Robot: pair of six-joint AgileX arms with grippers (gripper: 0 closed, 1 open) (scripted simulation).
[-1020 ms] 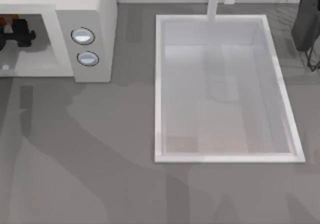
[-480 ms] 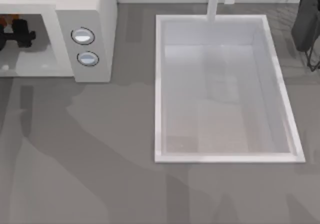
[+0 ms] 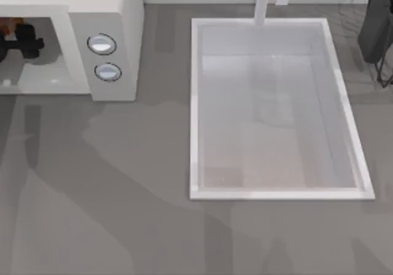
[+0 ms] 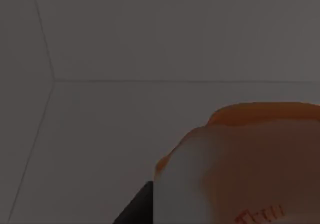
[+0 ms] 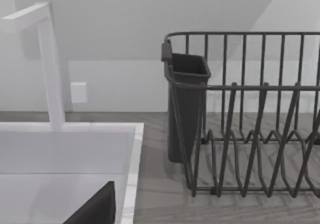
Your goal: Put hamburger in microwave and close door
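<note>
Inside the microwave [image 3: 104, 17] cavity, at the top view's far left, you have the hamburger [image 3: 11, 26] showing as a small orange patch, just beside the black left gripper [image 3: 21, 42] that reaches into the opening. From the left wrist view the hamburger [image 4: 245, 164] sits very close to the camera, its pale side and orange rim against the grey cavity walls. You can't tell whether the jaws are clamped on the bun or apart. Two round knobs [image 3: 104, 57] sit on the microwave's side panel. To its right lies the white sink basin [image 3: 195, 103] with its faucet [image 3: 263, 2]. Your right arm is out of the top view, facing the dark dish rack [image 5: 250, 134] with its cutlery holder [image 5: 185, 104] at the far right edge.
</note>
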